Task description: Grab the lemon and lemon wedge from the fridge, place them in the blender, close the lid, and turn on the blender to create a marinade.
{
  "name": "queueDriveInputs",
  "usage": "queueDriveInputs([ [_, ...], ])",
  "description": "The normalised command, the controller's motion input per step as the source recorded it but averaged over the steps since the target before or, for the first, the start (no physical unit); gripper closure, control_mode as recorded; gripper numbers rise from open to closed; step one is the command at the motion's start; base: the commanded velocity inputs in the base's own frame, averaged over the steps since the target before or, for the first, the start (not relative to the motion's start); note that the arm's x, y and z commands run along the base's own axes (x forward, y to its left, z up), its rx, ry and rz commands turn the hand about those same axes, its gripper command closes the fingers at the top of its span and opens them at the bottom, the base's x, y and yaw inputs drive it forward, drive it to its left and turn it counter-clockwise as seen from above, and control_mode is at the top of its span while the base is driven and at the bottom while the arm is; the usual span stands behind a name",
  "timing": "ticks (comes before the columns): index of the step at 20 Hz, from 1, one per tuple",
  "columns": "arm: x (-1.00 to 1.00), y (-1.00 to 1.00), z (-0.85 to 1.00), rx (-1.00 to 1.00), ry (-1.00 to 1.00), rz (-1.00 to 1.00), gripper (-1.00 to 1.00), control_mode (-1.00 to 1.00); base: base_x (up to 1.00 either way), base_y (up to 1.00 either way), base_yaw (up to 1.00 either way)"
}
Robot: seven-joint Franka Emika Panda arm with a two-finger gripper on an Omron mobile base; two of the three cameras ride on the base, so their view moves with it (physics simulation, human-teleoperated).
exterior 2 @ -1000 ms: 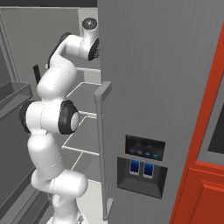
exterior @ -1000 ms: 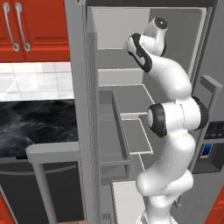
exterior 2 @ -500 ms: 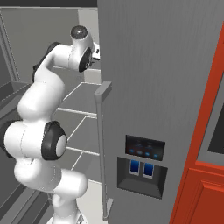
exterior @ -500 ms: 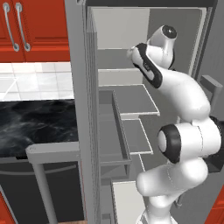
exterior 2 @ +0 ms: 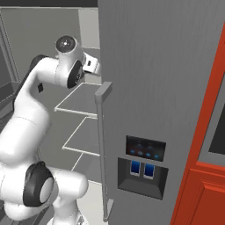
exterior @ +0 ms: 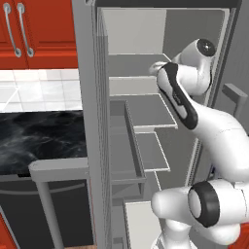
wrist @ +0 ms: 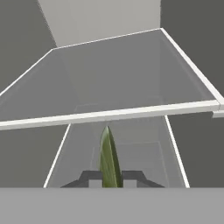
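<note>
at the bottom centre of the hand view the gripper (wrist: 110,178) is seen nearly shut on a thin yellow-green lemon wedge (wrist: 109,157) above the shelves of the fridge (exterior: 146,109), a detail hidden in the base views, so carrying to the blender is judged next.
</note>
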Motion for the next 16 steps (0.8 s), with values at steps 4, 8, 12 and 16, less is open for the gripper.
queueDriveInputs([
  [4, -1.0, 0.0, -0.02, 0.0, 0.0, -0.02, 1.0, -1.0, 0.0, 0.0, 0.0],
  [8, -1.0, 0.0, -0.2, 0.0, 0.01, -0.01, 1.0, -1.0, 0.0, 0.0, 0.0],
  [12, -1.0, 0.0, -0.29, 0.0, 0.0, 0.0, 1.0, -1.0, 0.0, 0.0, 0.0],
  [16, -0.81, 0.01, -0.34, 0.0, 0.09, 0.0, 1.0, -1.0, 0.0, 0.0, 0.0],
])
